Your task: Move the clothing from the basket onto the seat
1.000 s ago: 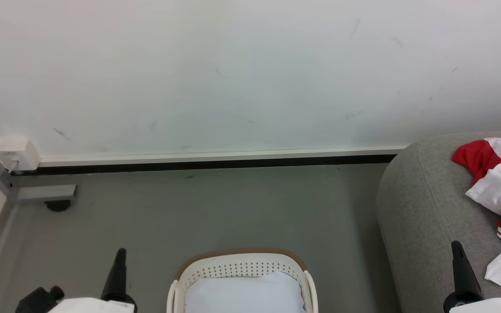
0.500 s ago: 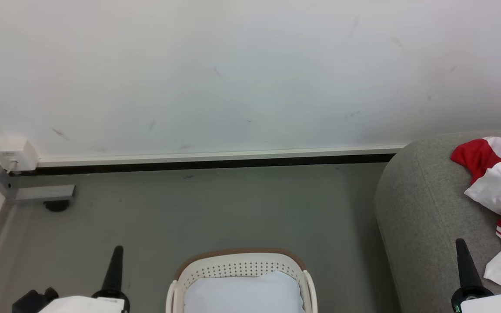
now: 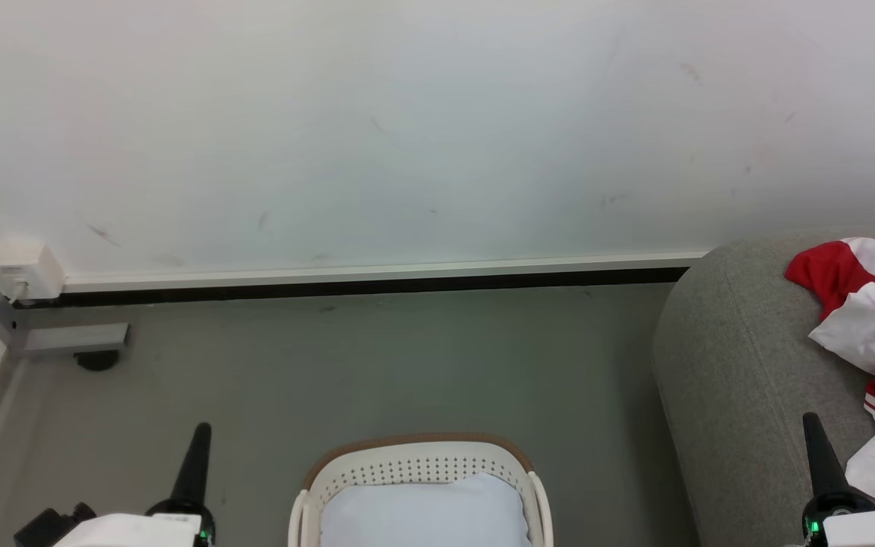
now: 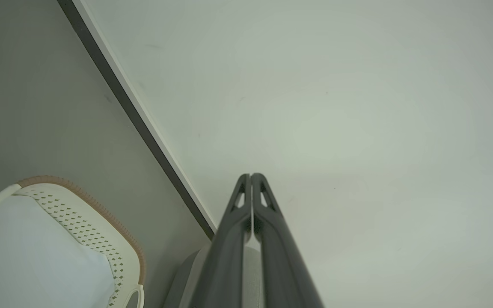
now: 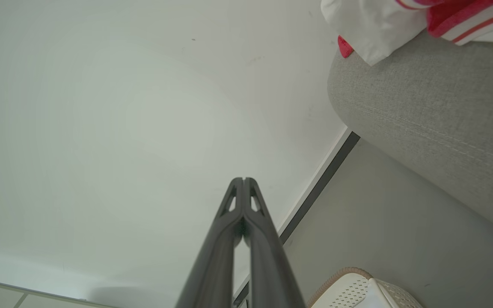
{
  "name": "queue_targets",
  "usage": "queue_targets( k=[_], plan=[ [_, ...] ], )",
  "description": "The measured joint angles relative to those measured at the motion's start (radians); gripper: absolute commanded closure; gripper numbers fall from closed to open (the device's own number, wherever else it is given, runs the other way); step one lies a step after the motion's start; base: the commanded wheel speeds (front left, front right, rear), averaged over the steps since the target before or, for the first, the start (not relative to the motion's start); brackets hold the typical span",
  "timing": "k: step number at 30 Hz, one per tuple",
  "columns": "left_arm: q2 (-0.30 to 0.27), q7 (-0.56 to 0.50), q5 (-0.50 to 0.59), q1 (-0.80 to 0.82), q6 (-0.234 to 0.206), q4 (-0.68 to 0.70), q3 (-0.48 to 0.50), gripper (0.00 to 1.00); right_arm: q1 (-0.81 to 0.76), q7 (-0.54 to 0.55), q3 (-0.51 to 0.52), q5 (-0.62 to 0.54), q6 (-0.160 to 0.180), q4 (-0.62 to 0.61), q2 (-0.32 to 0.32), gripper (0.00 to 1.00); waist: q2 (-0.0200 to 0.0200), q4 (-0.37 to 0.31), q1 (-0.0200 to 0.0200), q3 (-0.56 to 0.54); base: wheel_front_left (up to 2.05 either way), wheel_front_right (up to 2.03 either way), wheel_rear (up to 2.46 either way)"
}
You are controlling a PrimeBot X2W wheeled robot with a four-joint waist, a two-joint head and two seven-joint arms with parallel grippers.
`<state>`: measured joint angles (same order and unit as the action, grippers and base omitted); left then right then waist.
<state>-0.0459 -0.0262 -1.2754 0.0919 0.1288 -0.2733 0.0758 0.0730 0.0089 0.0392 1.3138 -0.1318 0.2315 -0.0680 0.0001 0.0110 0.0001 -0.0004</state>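
Basket (image 3: 418,456): one pale blue-white pad (image 3: 422,513) inside.
We list the clothing (image 3: 874,304) on the seat (image 3: 734,365); left hand (image 3: 200,433) and right hand (image 3: 811,425) both closed, empty.

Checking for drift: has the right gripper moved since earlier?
Yes: the right gripper has shifted slightly right, away from the seat edge, towards the clothing.

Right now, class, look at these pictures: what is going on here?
A two-armed robot faces a wall, handling nothing. The red and white clothing lies on the grey seat to its right. The basket on the floor before it holds a pale pad, no clothing visible. Both sets of jaws are shut and empty, clear of everything.
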Motion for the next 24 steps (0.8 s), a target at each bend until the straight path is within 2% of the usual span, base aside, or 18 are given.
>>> queue_targets(
  k=[24],
  plan=[
    [-0.001,-0.050,-0.190,0.006,0.000,0.016,0.021,1.00,0.017,0.053,0.033,0.178,0.000,0.007,0.003,1.00,0.0000,-0.006,0.0000,0.002,0.00,0.00,0.00]
  ],
)
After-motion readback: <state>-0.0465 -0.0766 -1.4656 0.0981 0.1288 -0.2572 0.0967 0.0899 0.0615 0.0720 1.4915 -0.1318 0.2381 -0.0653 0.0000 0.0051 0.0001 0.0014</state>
